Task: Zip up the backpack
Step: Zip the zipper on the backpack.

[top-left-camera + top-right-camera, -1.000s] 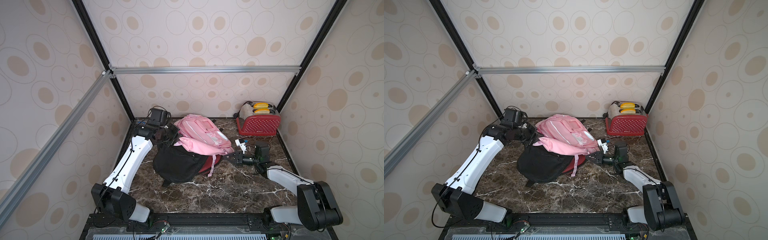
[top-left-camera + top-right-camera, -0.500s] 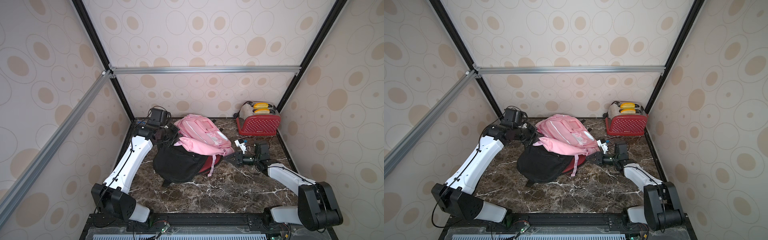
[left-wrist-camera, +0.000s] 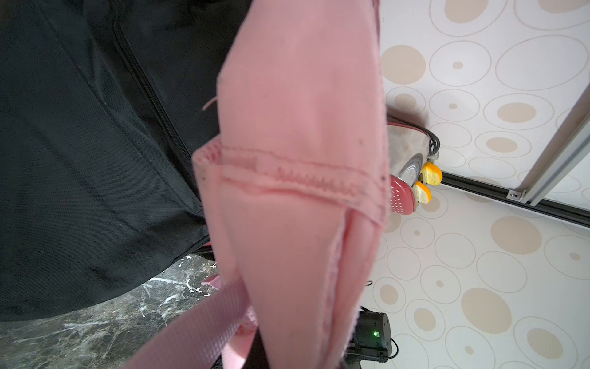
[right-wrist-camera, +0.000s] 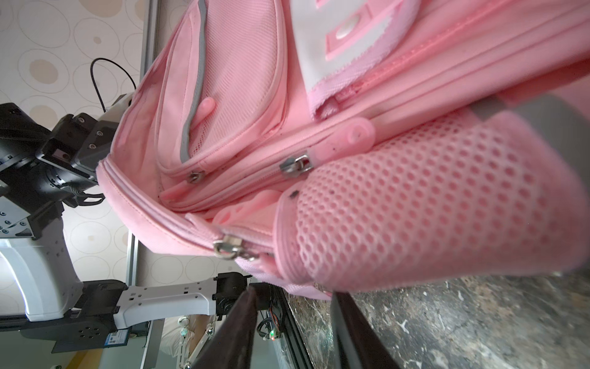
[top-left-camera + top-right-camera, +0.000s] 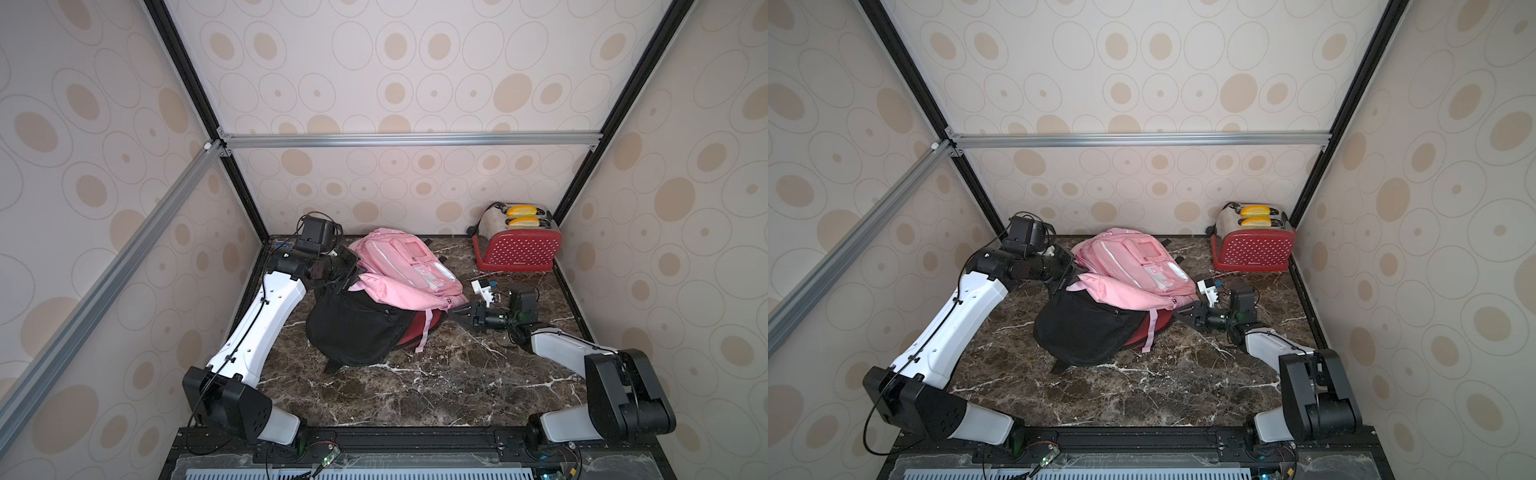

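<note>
The pink backpack point(image 5: 409, 270) lies just below the middle of the frame in both top views. It is slumped over a black bag point(image 5: 353, 324) and a red thing point(image 5: 417, 328) that peeks out beneath it, all on the dark marble table point(image 5: 415, 386). Its front panel faces up, with a pale square window and white trim, and a pink strap point(image 5: 426, 332) hangs down past the black bag's edge. The right wrist view shows its mesh side pocket point(image 4: 415, 207) and three metal zipper sliders beside it. One slider carries a pink rubber tab point(image 4: 295, 164), one is smaller point(image 4: 194, 177), and one sits on the outermost seam point(image 4: 230, 247) close to the mesh. Beyond that last slider the seam gapes and pink lining shows. The left gripper point(image 5: 351, 270) meets the backpack's upper-left end, clamped narrow on a fold of pink fabric. Its fingertips are buried in cloth, and the left wrist view is filled by blurred pink fabric and the black bag. The right gripper point(image 5: 453, 312) sits at the backpack's lower-right corner, jaws spread in a V with nothing between them. Its dark fingers point(image 4: 242, 319) are cut off by the frame edge in the right wrist view. How far the gaping zip runs is hidden. A red toaster point(image 5: 517, 245) stands at the upper right of the table.
</note>
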{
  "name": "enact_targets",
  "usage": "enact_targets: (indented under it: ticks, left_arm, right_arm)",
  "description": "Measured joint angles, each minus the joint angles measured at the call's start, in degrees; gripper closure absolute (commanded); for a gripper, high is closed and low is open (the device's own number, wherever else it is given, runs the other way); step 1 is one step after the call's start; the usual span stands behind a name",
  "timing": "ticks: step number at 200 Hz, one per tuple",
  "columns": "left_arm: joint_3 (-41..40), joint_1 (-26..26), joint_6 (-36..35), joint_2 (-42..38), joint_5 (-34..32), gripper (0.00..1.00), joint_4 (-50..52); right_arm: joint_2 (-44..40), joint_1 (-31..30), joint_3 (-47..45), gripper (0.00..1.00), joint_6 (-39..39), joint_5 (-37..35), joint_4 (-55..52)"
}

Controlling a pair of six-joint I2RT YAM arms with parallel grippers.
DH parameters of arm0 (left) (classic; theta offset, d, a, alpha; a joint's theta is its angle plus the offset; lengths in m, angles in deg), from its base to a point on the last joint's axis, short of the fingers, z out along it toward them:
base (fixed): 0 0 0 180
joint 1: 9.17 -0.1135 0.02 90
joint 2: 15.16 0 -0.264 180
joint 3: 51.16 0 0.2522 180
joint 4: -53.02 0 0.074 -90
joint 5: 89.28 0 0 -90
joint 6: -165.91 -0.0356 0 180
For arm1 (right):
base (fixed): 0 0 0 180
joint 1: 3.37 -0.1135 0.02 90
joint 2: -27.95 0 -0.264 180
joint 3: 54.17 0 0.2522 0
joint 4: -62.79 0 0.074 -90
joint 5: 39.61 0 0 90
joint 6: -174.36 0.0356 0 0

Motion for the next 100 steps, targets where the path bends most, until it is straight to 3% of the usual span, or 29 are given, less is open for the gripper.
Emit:
enact_targets:
  ticks: [100]
  left_arm:
    - [0.0,0.3,0.0,0.7,0.1,1.00,-0.9]
  right_arm:
    - [6.7,0.0,-1.7,0.56,8.3,1.1,16.3]
